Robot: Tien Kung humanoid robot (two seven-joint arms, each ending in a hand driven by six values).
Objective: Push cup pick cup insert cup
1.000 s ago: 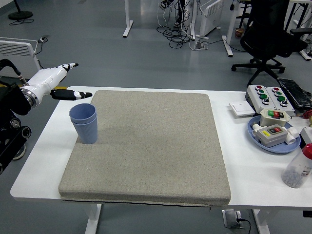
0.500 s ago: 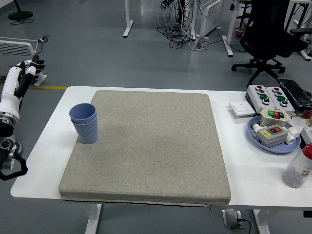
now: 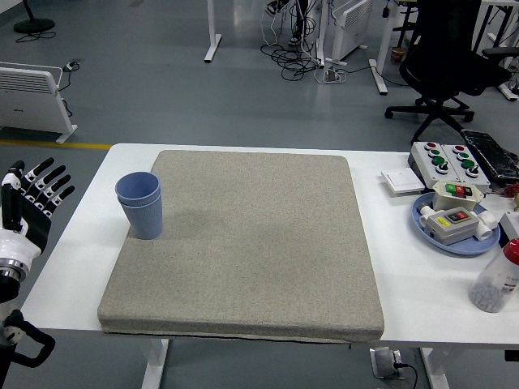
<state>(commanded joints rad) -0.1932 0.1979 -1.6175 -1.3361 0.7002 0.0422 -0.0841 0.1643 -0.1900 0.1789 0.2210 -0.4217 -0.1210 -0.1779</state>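
Note:
Two blue cups (image 3: 140, 204) stand nested, one inside the other, upright on the left part of the grey mat (image 3: 251, 243). My left hand (image 3: 34, 197) is off the table's left edge, well to the left of the cups, with its fingers spread and nothing in them. The right arm does not show in the head view.
At the right of the white table (image 3: 405, 300) are a blue plate (image 3: 454, 235) with switch boxes, a button box (image 3: 448, 160), a white flat box (image 3: 403, 181) and a clear bottle with a red cap (image 3: 496, 279). An office chair stands behind.
My left arm has drawn back from beside the cups, swinging back toward me and left off the table to the picture's left edge. The nested cups have not moved.

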